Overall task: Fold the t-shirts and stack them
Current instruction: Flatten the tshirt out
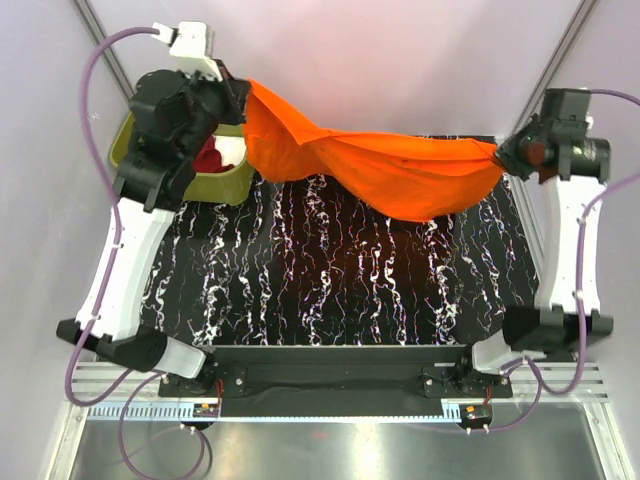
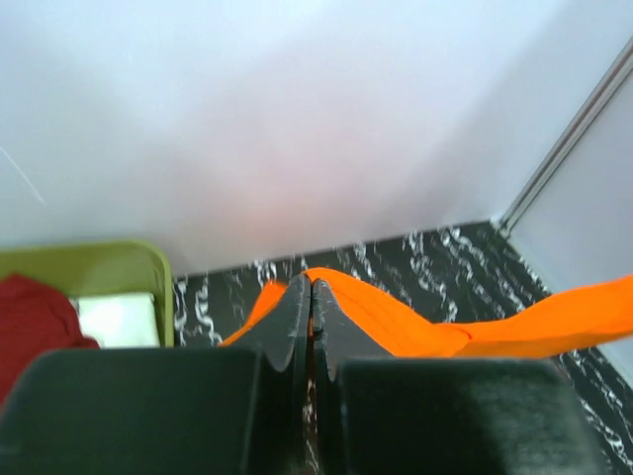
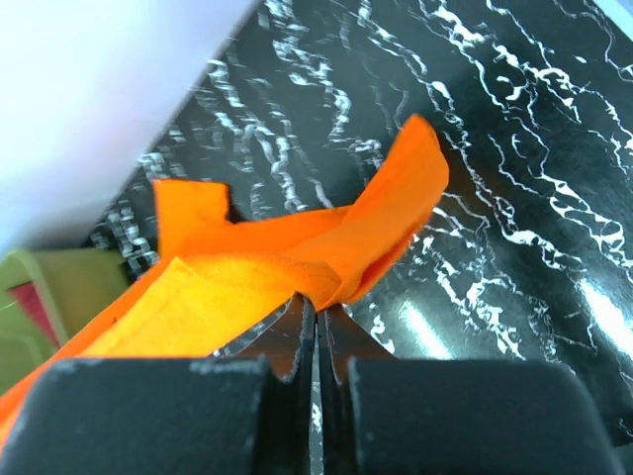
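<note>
The orange t-shirt point(image 1: 400, 170) hangs stretched across the upper middle, bunched and sagging at centre-right. The dark red t-shirt point(image 1: 210, 158) lies crumpled at upper left.

No legible words, brands, numbers or signs in any of the three views. Along the pale strip point(image 1: 330, 410) on the frame at the near edge of the table, only a row of fine dark tick marks, too small to read as figures. On the small orange tags point(image 1: 207, 407) beside the arm bases, any print too tiny to make out.
</note>
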{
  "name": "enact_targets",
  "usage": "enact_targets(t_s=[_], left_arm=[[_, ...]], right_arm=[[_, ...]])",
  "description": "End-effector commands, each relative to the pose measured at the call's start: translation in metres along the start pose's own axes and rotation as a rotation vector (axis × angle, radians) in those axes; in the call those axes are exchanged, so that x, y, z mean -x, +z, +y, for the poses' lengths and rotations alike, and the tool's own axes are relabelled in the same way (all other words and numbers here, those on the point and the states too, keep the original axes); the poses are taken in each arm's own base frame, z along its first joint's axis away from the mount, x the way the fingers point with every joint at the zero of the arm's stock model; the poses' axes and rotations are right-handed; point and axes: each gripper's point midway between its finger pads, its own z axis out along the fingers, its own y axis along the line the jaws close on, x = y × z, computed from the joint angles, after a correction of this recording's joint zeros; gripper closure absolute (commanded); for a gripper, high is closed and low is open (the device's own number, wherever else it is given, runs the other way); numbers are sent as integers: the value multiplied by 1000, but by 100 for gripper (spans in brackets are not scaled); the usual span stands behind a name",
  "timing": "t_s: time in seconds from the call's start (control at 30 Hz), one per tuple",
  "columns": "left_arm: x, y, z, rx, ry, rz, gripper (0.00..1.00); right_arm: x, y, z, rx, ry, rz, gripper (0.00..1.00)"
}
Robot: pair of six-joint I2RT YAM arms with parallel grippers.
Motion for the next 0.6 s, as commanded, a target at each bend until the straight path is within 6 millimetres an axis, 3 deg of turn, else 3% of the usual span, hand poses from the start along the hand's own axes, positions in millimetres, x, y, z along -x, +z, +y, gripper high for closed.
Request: enact_targets(t_s=[0.0, 0.03, 0.07, 0.1, 0.17, 0.2, 0.23, 0.27, 0.37, 0.47, 0.53, 0.57], left_arm=[[100, -73, -15, -65, 51, -324, 100], [96, -79, -14, -64, 59, -326, 100], [109, -106, -21, -101, 68, -378, 100], [107, -112, -24, -124, 80, -391, 100], [116, -139, -30, -156, 91, -437, 100], [124, -164, -33, -174, 102, -476, 100], [127, -176, -36, -190, 112, -495, 100], [136, -202, -39, -208, 119, -539, 100], [147, -245, -45, -244, 154, -602, 100], [154, -268, -46, -247, 162, -633, 100], [154, -269, -45, -243, 162, -624, 100], [151, -259, -44, -237, 158, -602, 100]], right_arm=[[3, -75, 7, 130, 7, -106, 100], [-3, -82, 9, 168, 6, -98, 100], [-6, -94, 10, 200, 7, -111, 100], [-6, -124, 13, 266, 3, -158, 100], [-14, -146, 13, 323, -7, -173, 100], [-18, -169, 11, 365, -23, -204, 100], [-27, -180, 10, 396, -44, -190, 100], [-32, -188, 9, 415, -54, -192, 100], [-54, -230, 5, 524, -68, -204, 100], [-65, -253, 3, 581, -59, -207, 100], [-65, -255, 1, 576, -37, -214, 100], [-66, -253, -1, 572, -26, -216, 100]])
